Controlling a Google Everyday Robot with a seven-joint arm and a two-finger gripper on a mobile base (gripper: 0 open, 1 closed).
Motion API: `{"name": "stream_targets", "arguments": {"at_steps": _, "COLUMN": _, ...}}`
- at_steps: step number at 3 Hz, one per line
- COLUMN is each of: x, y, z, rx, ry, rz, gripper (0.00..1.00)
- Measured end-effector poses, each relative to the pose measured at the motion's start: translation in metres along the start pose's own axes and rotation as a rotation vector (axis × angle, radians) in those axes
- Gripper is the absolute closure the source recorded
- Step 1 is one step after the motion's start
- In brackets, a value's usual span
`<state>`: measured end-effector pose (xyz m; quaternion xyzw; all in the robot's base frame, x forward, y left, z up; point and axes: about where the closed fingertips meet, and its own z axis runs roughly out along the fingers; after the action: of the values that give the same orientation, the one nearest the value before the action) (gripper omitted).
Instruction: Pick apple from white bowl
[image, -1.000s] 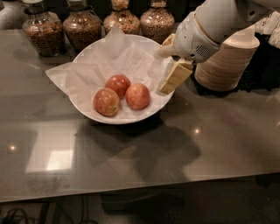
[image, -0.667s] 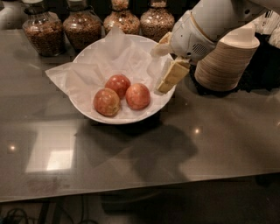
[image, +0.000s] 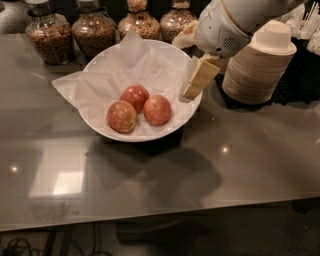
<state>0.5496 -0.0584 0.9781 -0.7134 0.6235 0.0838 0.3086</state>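
The white bowl (image: 100, 127), lined with crinkled white paper, stands mid-table with three apples in it. The pinkish-red apple (image: 157, 110) lies on the right. A yellow-orange mottled apple (image: 121, 116) is at the front left and a smaller darker red apple (image: 135, 96) behind. My gripper (image: 183, 68) hangs over the bowl's right rim, right of and above the pinkish-red apple and apart from it. Its tan fingers (image: 200, 79) stand apart, open and empty.
Several glass jars of grains (image: 95, 32) line the back edge behind the bowl. A tall stack of tan disposable bowls (image: 257, 67) stands just right of the gripper on a dark mat. The grey glossy tabletop (image: 160, 175) stretches toward the front.
The gripper has shifted slightly up and back over the bowl's right rim. The bowl and the apples have not moved.
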Motion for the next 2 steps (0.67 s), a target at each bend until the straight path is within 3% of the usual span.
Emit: {"name": "stream_targets", "arguments": {"at_steps": 2, "x": -0.0176, "y": -0.0027, "z": -0.0271, "rx": 0.052, "ry": 0.018, "rz": -0.054, "gripper": 0.19}}
